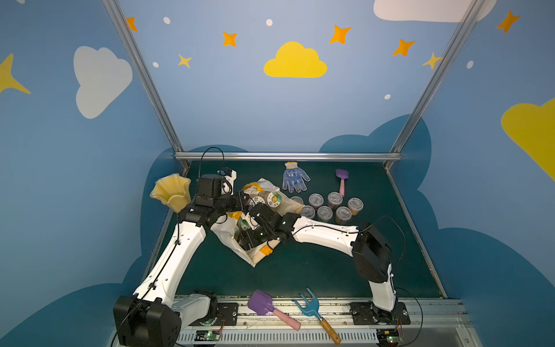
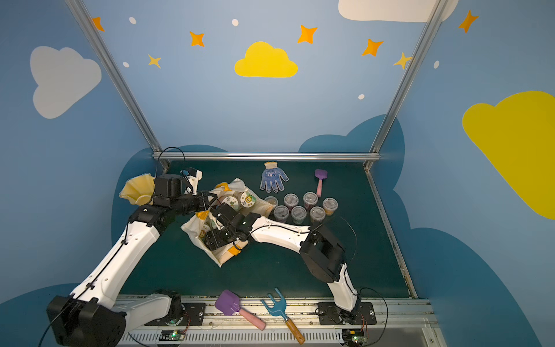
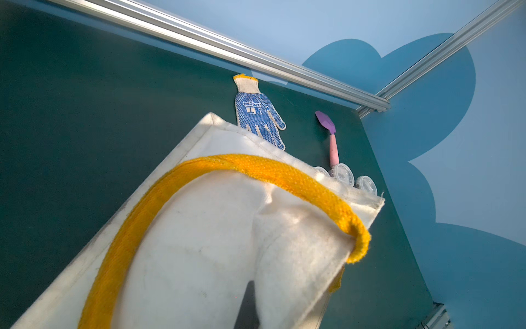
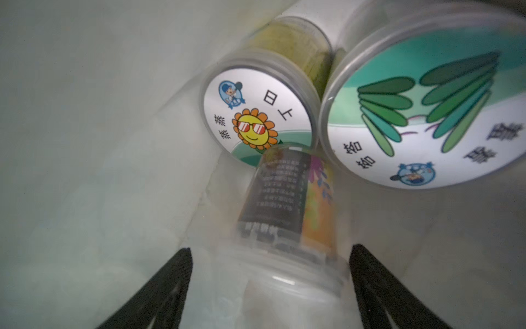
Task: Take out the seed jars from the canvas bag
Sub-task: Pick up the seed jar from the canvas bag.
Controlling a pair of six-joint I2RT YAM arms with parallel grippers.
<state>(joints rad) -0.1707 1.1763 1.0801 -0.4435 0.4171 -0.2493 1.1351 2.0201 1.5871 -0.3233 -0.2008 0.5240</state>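
Note:
The cream canvas bag (image 1: 225,240) with orange-yellow handles lies slumped at the table's middle left in both top views. My left gripper (image 1: 244,202) is shut on the bag's cloth (image 3: 199,242) and holds its rim up; the fabric hides its fingertips. My right gripper (image 4: 270,253) reaches inside the bag and stands open. A small clear seed cup (image 4: 284,213) with a dark label lies between its black fingers (image 4: 170,282). Behind it lie two larger jars, one with a sunflower lid (image 4: 256,114), one with a green-leaf lid (image 4: 427,114). Several small seed cups (image 1: 326,211) stand on the mat right of the bag.
A yellow ruffled vase (image 1: 172,192) stands behind my left arm at the left edge. A blue dotted glove (image 1: 294,177) and a small purple-pink shovel (image 1: 341,180) lie at the back. A purple shovel (image 1: 264,303) and a blue hand fork (image 1: 309,306) lie on the front rail.

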